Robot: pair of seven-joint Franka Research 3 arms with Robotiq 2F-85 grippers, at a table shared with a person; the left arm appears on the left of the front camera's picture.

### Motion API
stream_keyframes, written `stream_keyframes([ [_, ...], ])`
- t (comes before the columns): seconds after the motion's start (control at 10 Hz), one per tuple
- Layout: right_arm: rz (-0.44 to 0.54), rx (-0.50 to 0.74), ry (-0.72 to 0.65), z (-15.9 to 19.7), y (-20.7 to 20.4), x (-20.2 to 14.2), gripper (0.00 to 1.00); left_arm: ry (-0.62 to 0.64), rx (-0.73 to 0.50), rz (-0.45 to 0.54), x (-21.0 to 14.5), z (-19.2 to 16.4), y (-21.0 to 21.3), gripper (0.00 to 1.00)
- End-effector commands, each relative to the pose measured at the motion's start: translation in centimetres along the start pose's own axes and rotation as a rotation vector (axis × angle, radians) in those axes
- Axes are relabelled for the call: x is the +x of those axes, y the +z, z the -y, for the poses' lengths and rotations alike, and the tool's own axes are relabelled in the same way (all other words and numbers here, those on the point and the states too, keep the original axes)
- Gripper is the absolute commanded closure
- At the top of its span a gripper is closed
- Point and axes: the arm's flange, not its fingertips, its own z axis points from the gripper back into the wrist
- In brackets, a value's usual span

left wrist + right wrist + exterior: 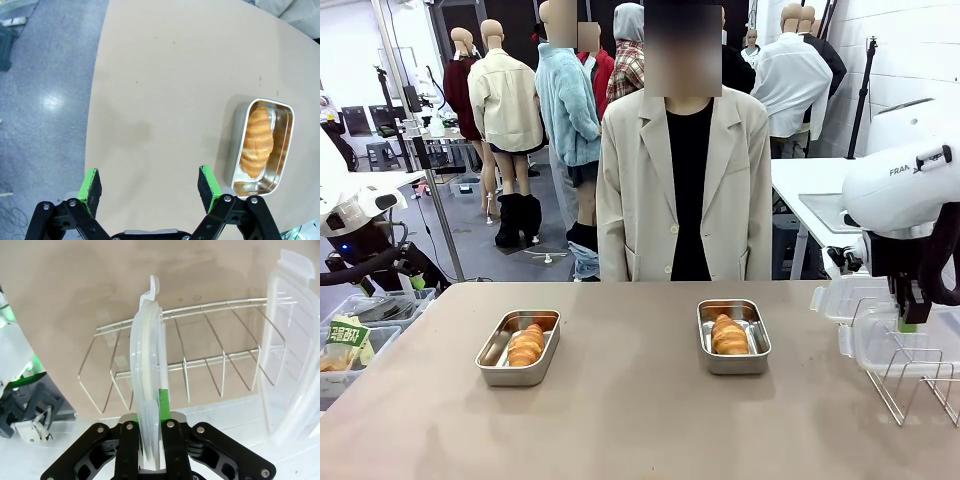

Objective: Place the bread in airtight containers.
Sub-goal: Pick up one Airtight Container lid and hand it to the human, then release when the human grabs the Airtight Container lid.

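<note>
- Right gripper (152, 412), black with green pads, is clamped on a translucent plastic clip-on lid (146, 355). The lid stands on edge between its fingers, above a thin silver wire rack (200, 360) at the right end of the beige table (640, 420).
- In the rack, a second translucent lid (290, 350) stands upright, apart from the gripped one.
- Left gripper (149, 187) has its jaws wide apart over bare tabletop, close to the table's edge, with grey floor (45, 100) to one side.
- On the table's left half sits a small rectangular shiny steel tray (515, 377), uncovered.
- Inside it lies one golden-brown ridged croissant-like roll (526, 345), set lengthwise.
- Just right of the middle sits a second steel tray (735, 365) of the same kind, uncovered and well apart from the first.
- The other roll (729, 335) lies in that tray, also lengthwise.
- At the far side a person (680, 190) in a pale beige jacket over a black top stands facing the table, arms down at the sides.
</note>
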Motion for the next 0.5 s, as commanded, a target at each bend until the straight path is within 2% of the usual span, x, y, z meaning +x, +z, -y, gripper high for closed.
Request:
stream_keyframes([
  [0.0,0.028,0.052,-0.046,-0.8,2.8,-0.8,1.00,-0.007,0.008,0.000,-0.1,-0.2,0.2,0.00],
  [0.4,0.172,0.056,-0.149,-1.9,10.4,-2.2,1.00,-0.007,0.008,0.000,-0.1,-0.2,0.2,0.00],
])
